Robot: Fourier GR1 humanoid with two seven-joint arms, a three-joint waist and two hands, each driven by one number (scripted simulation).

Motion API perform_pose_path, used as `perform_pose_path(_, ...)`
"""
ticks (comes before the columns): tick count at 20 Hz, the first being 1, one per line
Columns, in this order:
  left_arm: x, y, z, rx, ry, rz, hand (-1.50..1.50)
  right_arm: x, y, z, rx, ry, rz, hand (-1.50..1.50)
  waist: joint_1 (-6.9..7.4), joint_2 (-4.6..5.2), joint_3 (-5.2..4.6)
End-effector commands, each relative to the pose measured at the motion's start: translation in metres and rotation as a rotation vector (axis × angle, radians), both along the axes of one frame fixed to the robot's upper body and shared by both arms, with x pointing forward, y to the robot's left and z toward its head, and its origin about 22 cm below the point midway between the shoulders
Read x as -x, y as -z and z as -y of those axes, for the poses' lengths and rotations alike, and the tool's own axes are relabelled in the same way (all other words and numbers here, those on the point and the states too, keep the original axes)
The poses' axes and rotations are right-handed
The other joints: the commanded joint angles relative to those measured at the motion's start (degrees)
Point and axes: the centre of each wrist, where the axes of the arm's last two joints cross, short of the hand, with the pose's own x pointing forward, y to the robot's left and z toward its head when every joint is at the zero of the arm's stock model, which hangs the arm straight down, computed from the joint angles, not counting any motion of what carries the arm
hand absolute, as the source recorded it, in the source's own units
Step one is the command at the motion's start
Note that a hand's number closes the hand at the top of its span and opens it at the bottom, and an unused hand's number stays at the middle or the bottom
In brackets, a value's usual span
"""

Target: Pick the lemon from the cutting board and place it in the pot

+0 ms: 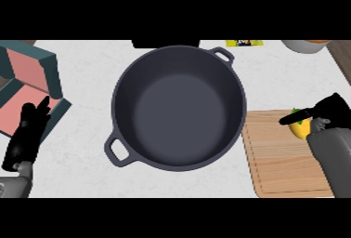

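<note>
So the lemon (299, 130) sits on the cutting board (281, 162), near its back edge, partly hidden under the right hand (330, 108), which is curled round it with a digit hooked across the top. I'd guess it's light, firm and a bit slippery, so grab it round the middle. The pot (178, 111) just beside the board has nothing in it. The left hand (29, 130) rests at the left edge, fingers straight.

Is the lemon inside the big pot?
No, the pot has nothing in it; the lemon is over the cutting board, with the right hand curled round it.
</note>
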Motion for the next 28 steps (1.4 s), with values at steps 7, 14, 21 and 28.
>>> perform_pose_path(7,0.002,-0.003,-0.005,0.003,0.005,-0.005,0.00,-0.001,0.016,-0.001,-0.093,0.225,-0.140,-1.50,0.34,0.15,0.02)
perform_pose_path(14,-0.004,0.001,0.011,0.000,0.013,-0.002,0.00,0.004,0.028,0.035,-0.124,0.220,-0.116,-1.50,0.42,0.24,0.08)
perform_pose_path(21,0.022,0.008,0.000,0.010,0.026,-0.011,0.00,0.003,0.047,0.027,-0.145,0.251,-0.116,-1.50,1.18,0.21,0.09)
perform_pose_path(28,0.003,0.008,0.002,0.032,0.013,-0.008,0.00,0.010,0.054,0.005,-0.165,0.207,-0.107,1.50,0.28,0.14,0.05)
